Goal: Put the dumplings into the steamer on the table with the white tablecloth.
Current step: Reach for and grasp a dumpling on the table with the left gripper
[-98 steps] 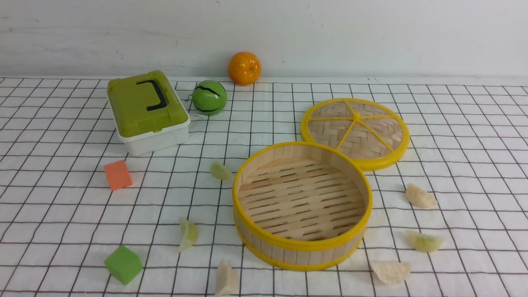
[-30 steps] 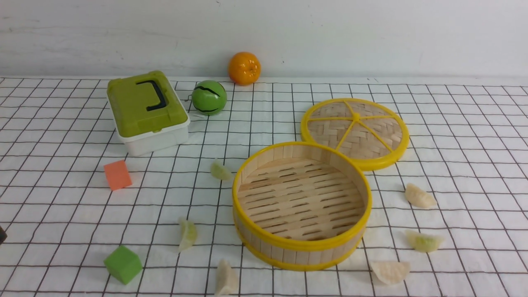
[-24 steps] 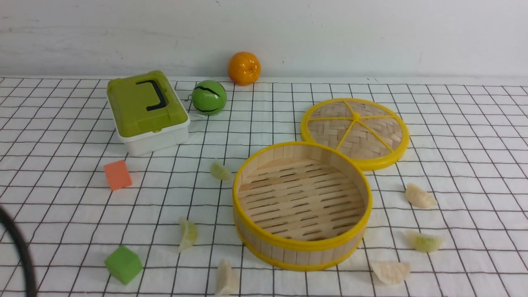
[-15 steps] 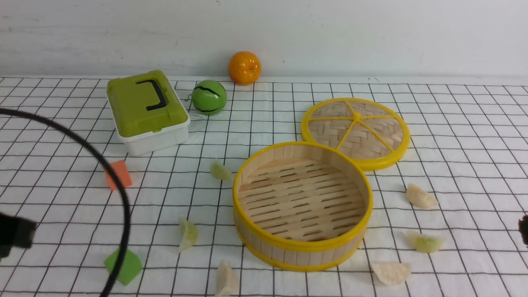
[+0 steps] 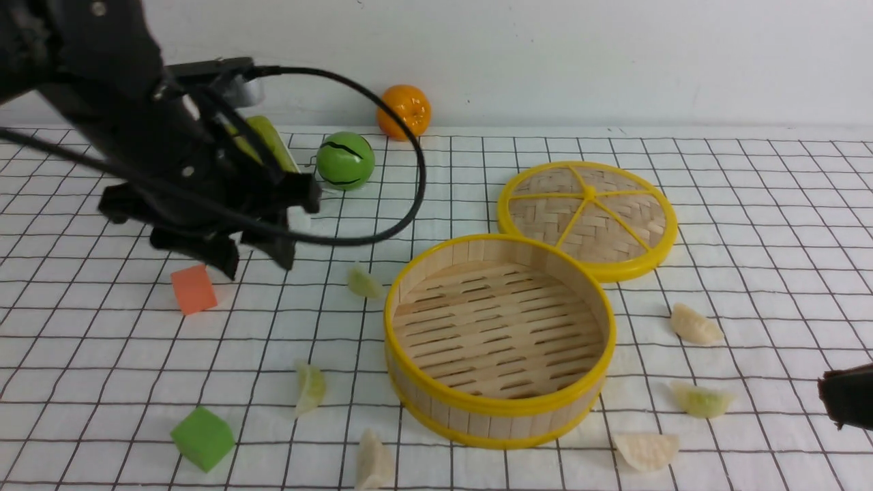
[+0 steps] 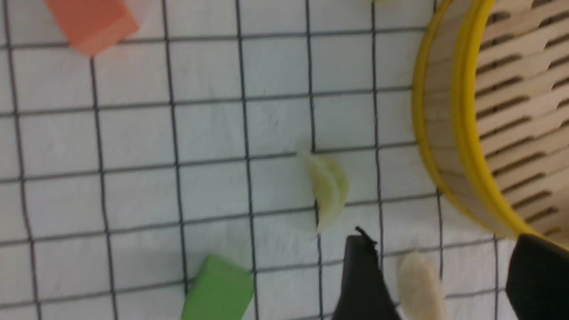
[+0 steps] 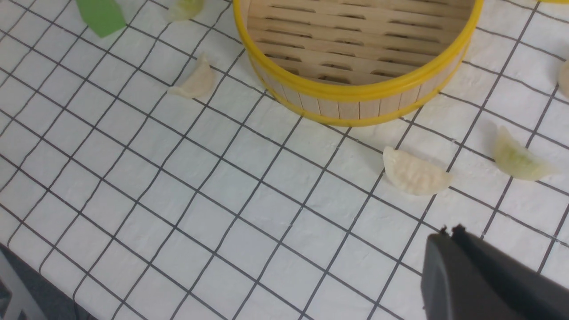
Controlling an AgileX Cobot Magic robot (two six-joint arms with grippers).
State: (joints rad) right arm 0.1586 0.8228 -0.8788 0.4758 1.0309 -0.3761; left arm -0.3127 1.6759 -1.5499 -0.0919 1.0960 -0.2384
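Observation:
Several dumplings lie on the white tablecloth (image 5: 750, 204) around the steamer (image 5: 501, 408), which has nothing in it. Among them, one pale green dumpling (image 5: 365, 281) is to its left, one (image 5: 310, 387) nearer the front, and a cream dumpling (image 5: 374, 460) at the front edge. My left gripper (image 5: 258, 268) hangs open above the cloth, left of the steamer. In its wrist view the left gripper (image 6: 440, 240) frames a cream dumpling (image 6: 420, 284) far below, apart from it. My right gripper (image 7: 449, 231) is shut on nothing, high above the cloth.
The woven lid (image 5: 588, 219) lies behind the steamer, touching it. A green box (image 5: 269, 140) is mostly hidden behind my left arm. A green ball (image 5: 346, 160) and an orange (image 5: 404, 111) sit at the back. An orange cube (image 5: 194, 289) and a green cube (image 5: 203, 438) lie at the left.
My left arm has swung in from the lower left edge and now stands over the box. My right gripper's tip has come in further at the right edge. The dumplings have not moved.

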